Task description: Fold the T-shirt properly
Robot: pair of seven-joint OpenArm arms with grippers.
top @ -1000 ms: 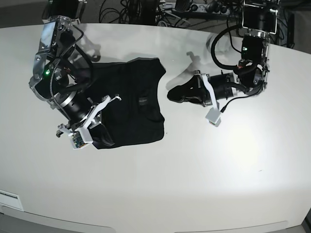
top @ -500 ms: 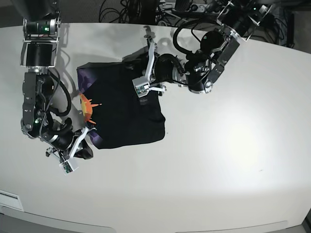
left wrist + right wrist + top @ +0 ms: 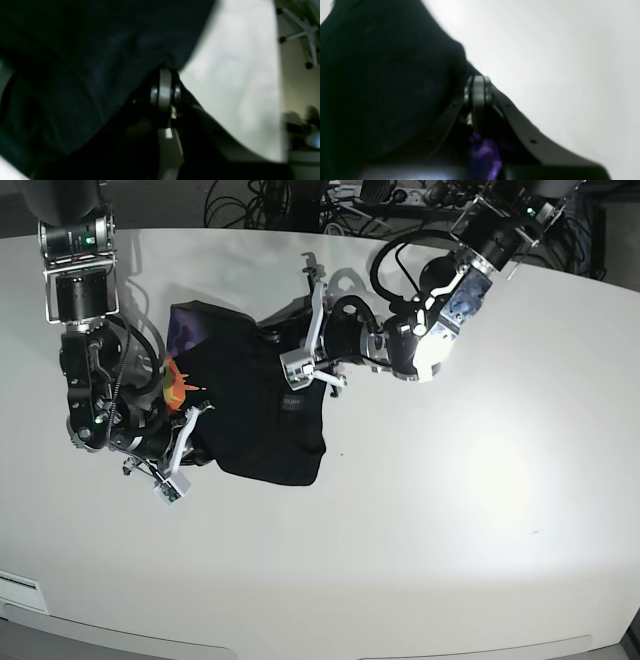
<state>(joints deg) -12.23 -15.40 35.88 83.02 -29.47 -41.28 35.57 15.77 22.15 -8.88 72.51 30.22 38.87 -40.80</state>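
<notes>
The black T-shirt [image 3: 262, 405] hangs bunched over the white table [image 3: 450, 510]. An orange sun print [image 3: 175, 385] and a purple band [image 3: 186, 326] show at its left edge. My left gripper [image 3: 305, 370] is shut on the shirt's right edge near the collar; in the left wrist view the closed fingertips [image 3: 165, 72] pinch black cloth [image 3: 75, 62]. My right gripper [image 3: 186, 442] is shut on the shirt's lower left edge; in the right wrist view its tips [image 3: 478, 80] meet black cloth [image 3: 382, 75], with a purple scrap [image 3: 483, 152] below.
Cables and gear [image 3: 300, 200] crowd the far table edge behind both arms. The table's front edge [image 3: 300, 645] runs along the bottom. A chair base [image 3: 305, 32] stands on the floor beyond the table.
The left arm has swung from the right onto the shirt and closed on it. The right gripper has come down and closed on the shirt's lower left edge, and the cloth is narrower and more bunched.
</notes>
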